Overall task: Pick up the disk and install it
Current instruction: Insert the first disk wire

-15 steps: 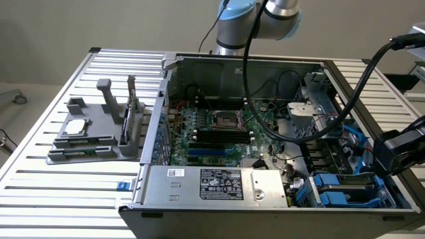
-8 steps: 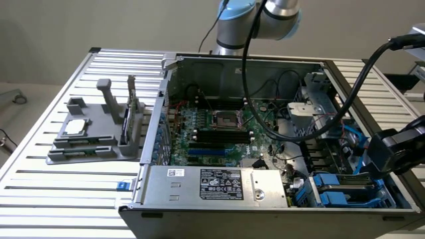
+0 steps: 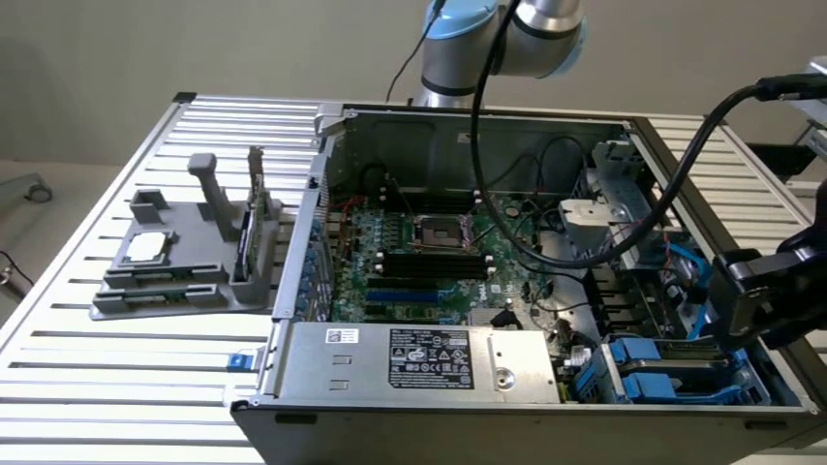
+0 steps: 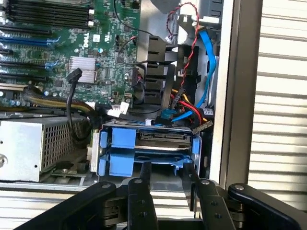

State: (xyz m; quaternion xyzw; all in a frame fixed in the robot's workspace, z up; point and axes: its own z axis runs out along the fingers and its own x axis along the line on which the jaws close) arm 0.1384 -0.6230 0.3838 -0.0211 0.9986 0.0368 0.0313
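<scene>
The disk [image 4: 160, 138] sits in the drive bay at the corner of the open computer case [image 3: 452, 412]. Its blue carrier frames it, and its grey connector edge faces the motherboard. In the exterior view the blue carrier of the disk [image 3: 646, 354] shows at the case's near right corner. My gripper [image 4: 167, 167] hovers just over the bay's outer end. Its two black fingers [image 4: 144, 175] stand apart on either side of the carrier's edge, open, with nothing clamped between them. Seen from outside, the gripper [image 3: 743, 325] hangs at the case's right wall.
Red, yellow and blue cables [image 4: 192, 108] crowd the space beside the bay. The silver power supply [image 3: 413, 363] lies along the case's front. A green motherboard [image 3: 427, 252] fills the middle. On the slatted table at the exterior view's left stands a grey fixture [image 3: 194, 262] with a chip and an upright card.
</scene>
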